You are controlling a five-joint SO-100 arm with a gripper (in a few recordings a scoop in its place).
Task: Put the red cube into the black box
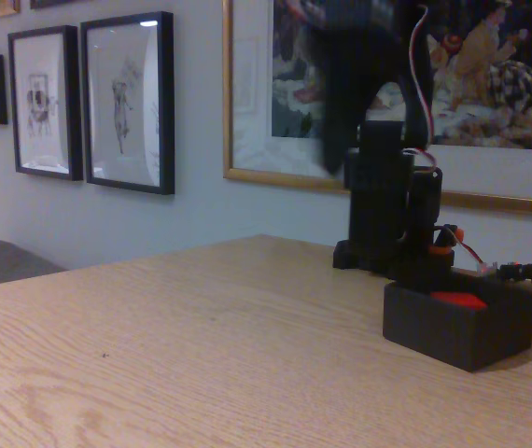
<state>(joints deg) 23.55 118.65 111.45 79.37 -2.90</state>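
Red cube (458, 300) lies inside black box (459, 325) on desk (201, 355); gripper (434, 245) apparently raised to the left of it, its opening indiscernible.

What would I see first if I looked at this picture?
Probably the red cube, the brightest thing here, peeking over the rim of the black box at the right of the wooden table. Right behind the box stands the tall black robot arm, its gripper raised off to the left. Framed pictures hang on the wall behind.
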